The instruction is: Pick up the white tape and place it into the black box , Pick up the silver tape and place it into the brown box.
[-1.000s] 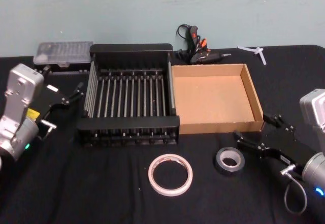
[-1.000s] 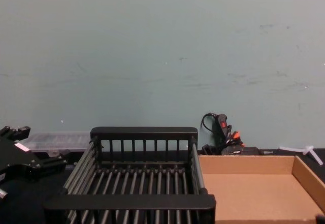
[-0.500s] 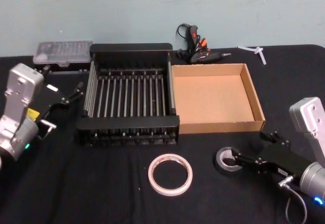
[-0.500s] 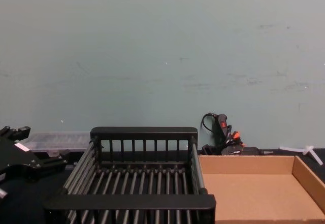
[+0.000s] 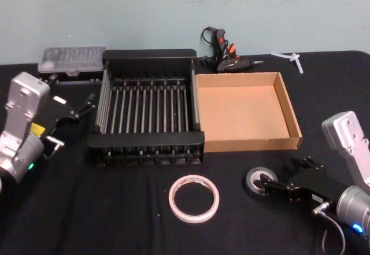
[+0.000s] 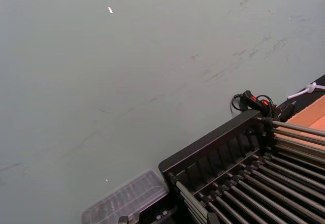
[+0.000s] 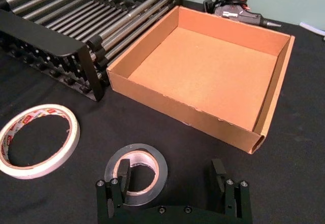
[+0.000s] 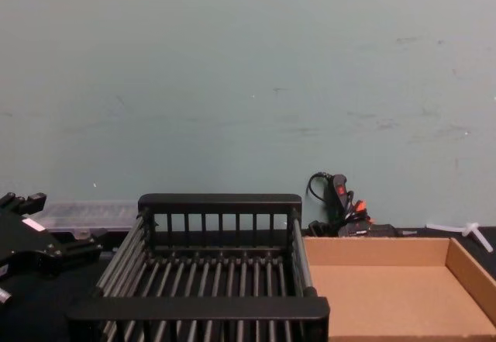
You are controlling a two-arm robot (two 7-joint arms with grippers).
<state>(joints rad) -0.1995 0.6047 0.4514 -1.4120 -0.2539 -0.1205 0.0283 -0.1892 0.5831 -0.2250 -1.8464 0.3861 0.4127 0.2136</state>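
**Right gripper settles over the silver tape**

Since a second ago the right gripper (image 5: pixel 280 178) has drawn back from the brown box's front wall and come down at the silver tape (image 5: pixel 258 181); its jaws are open, with one finger (image 7: pixel 123 172) standing inside the roll's core and the other out past its rim.

Taking the black box (image 5: pixel 148 55) as landmark: the left gripper (image 5: pixel 88 105) is unmoved just off its left side, its jaws apart and empty. The white tape (image 5: pixel 194 198) lies flat on the table (image 5: pixel 104 209) in front of the black box's right corner. The brown box (image 5: pixel 294 117) touches its right side, and the silver tape lies in front of that box.
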